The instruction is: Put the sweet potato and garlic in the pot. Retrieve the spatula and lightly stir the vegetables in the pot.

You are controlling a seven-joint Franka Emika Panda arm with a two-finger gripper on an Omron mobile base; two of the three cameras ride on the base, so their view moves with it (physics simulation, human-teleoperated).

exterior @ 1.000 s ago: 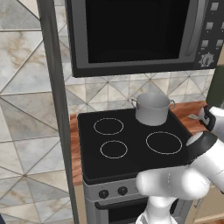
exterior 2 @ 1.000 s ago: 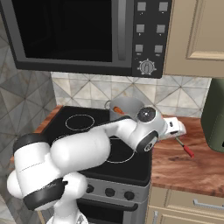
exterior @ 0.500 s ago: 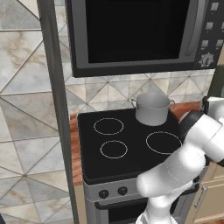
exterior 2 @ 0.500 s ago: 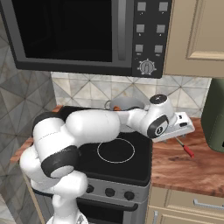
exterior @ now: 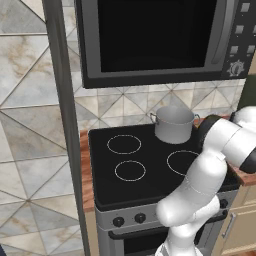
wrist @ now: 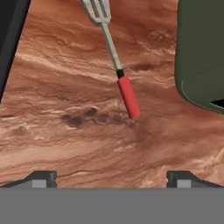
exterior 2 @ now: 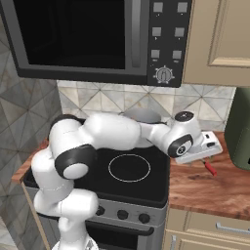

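The spatula point(wrist: 129, 96) lies flat on the brown counter, with a red handle and a slotted metal head point(wrist: 98, 8). My gripper point(wrist: 111, 177) hovers above it, open, with nothing between its fingertips point(wrist: 41, 177). In the right base view the gripper point(exterior 2: 204, 155) hangs over the counter just right of the stove, directly above the spatula's red handle point(exterior 2: 210, 167). The grey metal pot point(exterior: 174, 124) stands on the stove's back right burner, partly behind my arm in the right base view point(exterior 2: 141, 115). The sweet potato and garlic are out of view.
A dark green appliance point(exterior 2: 241, 129) stands on the counter right beside the spatula point(wrist: 201, 52). The black stove top point(exterior: 150, 160) borders the counter on the left. A microwave point(exterior: 160, 40) hangs above the stove.
The arm's forearm and wrist have swung further right and folded in. The hand has stayed over the counter above the spatula, jaws still open.
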